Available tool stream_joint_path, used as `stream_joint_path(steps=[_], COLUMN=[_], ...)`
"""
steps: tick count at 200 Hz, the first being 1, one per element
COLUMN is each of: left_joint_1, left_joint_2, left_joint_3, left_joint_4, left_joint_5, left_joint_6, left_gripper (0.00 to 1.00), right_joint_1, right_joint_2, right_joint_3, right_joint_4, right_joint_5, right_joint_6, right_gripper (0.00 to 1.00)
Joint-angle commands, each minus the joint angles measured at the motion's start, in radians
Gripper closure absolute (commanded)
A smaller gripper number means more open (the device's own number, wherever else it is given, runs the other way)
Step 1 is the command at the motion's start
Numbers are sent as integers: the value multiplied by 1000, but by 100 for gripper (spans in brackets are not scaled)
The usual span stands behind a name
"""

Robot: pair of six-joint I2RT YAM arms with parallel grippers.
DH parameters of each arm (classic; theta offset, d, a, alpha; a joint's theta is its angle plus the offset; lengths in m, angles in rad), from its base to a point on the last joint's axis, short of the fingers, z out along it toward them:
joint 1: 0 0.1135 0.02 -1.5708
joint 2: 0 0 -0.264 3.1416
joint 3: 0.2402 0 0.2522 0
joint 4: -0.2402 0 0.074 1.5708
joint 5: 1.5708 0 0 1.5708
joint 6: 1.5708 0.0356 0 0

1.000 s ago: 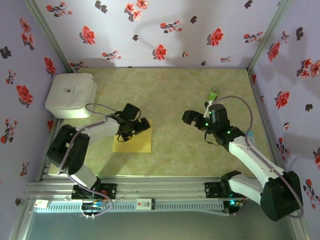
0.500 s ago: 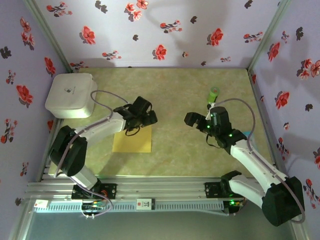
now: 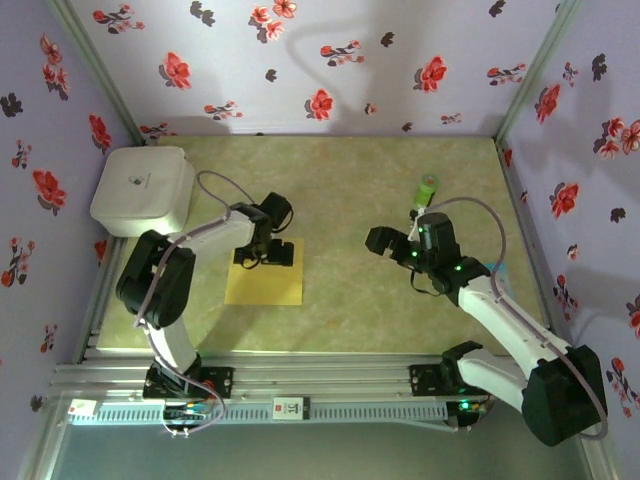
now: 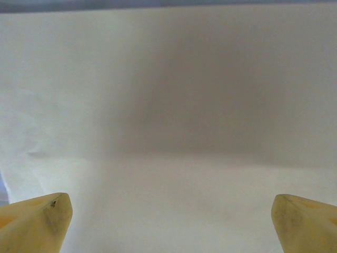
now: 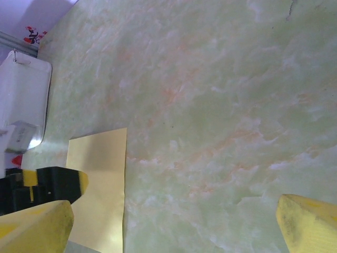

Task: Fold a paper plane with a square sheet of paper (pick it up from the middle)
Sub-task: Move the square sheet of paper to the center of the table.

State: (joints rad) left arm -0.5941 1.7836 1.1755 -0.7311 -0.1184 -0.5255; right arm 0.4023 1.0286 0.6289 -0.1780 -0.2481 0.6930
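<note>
The square sheet of paper [image 3: 266, 285] is bright yellow and lies flat and unfolded on the table, left of centre; the paper plane is out of view. My left gripper [image 3: 268, 253] hangs open just over the sheet's far edge. In the left wrist view its yellow fingertips [image 4: 38, 220] stand wide apart at the bottom corners, with the pale sheet [image 4: 168, 105] close beneath and nothing between them. My right gripper [image 3: 390, 243] is open above bare table, right of centre. Its wrist view takes in the sheet [image 5: 102, 195] at lower left, partly hidden by its left fingertip.
A white rounded box [image 3: 143, 190] sits at the back left corner, close to the left arm. A small green cylinder [image 3: 427, 186] stands just behind the right gripper. Flowered walls close in the back and both sides. The tabletop [image 3: 340, 300] is green marble.
The left gripper swung away toward the far right of the sheet, then came back down over its far edge, still open. The right gripper shifted only slightly.
</note>
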Motion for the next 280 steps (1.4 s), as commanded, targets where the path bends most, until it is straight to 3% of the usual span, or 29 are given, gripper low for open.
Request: stream_joint_path(steps=[1,76,106,177,224,251,280], left_joint_1=[8,-6,-46,-163,-139,-102,-99], left_joint_2=[44,107,127,185,159,141,148], left_joint_3=[29,22,44,190,233,197,205], left_joint_4=[-58,-13,12,13,-63,-53,-62], left_joint_5=[27,80,108,97,36,98,114], left_joint_6=[38,-16,-71,-212,-72,14,13], left_gripper=[3,3,3,3,4,4,4], right_joint_1=[9,51,56,56,56,65,84], right_joint_2=[-12,59,111,158,156,165,188], right_joint_3=[28,71,73,68,72,50,47], right_joint_4=[22,6,-56,-143,-143,-83,-63], right_joint_5=[-45,-125,-46,-8,-26,-79,-68], right_joint_6=[17,-41,-56,-77,-71,-26,-4], right_gripper=[1,1,1,1,1,1,1])
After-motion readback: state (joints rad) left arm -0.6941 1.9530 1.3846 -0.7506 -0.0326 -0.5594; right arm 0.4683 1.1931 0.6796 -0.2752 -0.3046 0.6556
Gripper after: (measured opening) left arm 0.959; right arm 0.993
